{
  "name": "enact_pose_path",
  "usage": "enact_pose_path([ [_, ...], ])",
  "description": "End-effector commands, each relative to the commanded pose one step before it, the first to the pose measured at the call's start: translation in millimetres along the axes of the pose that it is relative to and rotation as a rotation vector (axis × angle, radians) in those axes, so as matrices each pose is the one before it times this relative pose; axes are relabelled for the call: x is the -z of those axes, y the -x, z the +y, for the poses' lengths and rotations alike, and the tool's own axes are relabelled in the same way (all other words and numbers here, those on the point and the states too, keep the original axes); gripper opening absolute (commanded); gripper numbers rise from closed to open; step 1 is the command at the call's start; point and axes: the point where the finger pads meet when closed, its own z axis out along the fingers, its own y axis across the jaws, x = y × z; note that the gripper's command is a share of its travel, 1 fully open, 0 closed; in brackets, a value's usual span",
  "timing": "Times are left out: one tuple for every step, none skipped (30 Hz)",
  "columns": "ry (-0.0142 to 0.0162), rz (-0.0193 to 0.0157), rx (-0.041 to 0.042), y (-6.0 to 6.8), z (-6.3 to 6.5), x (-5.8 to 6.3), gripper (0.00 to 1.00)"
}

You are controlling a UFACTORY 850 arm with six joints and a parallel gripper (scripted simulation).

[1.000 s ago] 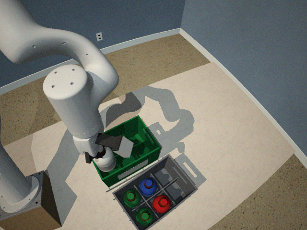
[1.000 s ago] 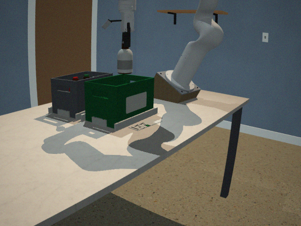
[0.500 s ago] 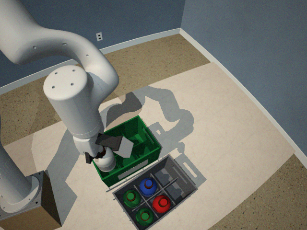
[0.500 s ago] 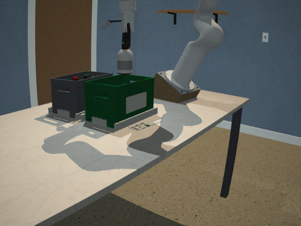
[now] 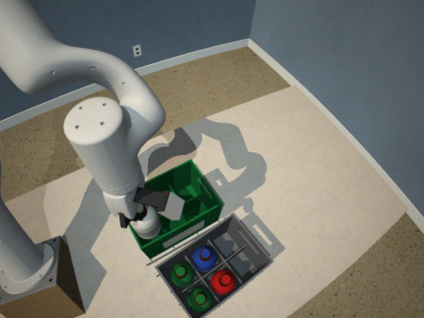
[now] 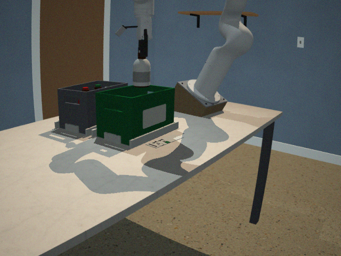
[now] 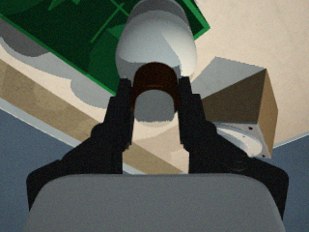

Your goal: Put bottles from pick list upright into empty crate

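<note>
White bottle (image 5: 146, 224) (image 6: 141, 72) (image 7: 156, 45) upright, neck between pincer (image 5: 138, 216) (image 6: 142, 56) (image 7: 155, 92) fingertips.

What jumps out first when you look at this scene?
Probably the gripper, its black fingers shut on the neck of a white bottle, which hangs upright over one end of a bright green crate. Beside it, a grey crate holds two green bottles, one blue and one red.

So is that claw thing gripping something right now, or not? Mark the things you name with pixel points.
Gripper (image 5: 139, 216) (image 6: 142, 55) (image 7: 155, 92): closed on the neck of a white bottle (image 5: 148, 226) (image 6: 141, 67) (image 7: 154, 45), held upright.
</note>
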Motion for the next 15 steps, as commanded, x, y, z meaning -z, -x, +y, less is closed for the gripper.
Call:
enact_pose_path([
  [-0.0002,0.00192,0.00044,-0.73,-0.19,-3.37,0.0],
  [0.0,0.0,0.0,0.01,0.0,-1.0,0.0],
  [0.0,0.0,0.0,0.02,0.0,-1.0,0.0],
  [0.0,0.0,0.0,0.01,0.0,-1.0,0.0],
  [0.0,0.0,0.0,-0.01,0.0,-1.0,0.0],
  [0.0,0.0,0.0,-0.01,0.0,-1.0,0.0],
  [0.0,0.0,0.0,-0.01,0.0,-1.0,0.0],
  [0.0,0.0,0.0,0.0,0.0,-1.0,0.0],
  [0.0,0.0,0.0,0.01,0.0,-1.0,0.0],
  [0.0,0.0,0.0,0.01,0.0,-1.0,0.0],
  [0.0,0.0,0.0,0.0,0.0,-1.0,0.0],
  [0.0,0.0,0.0,0.0,0.0,0.0,0.0],
  [0.0,0.0,0.0,0.0,0.0,0.0,0.0],
  [0.00004,-0.00003,-0.00002,0.0,0.0,-0.92,0.0],
  [0.00001,-0.00001,-0.00001,0.0,0.0,-0.99,0.0],
])
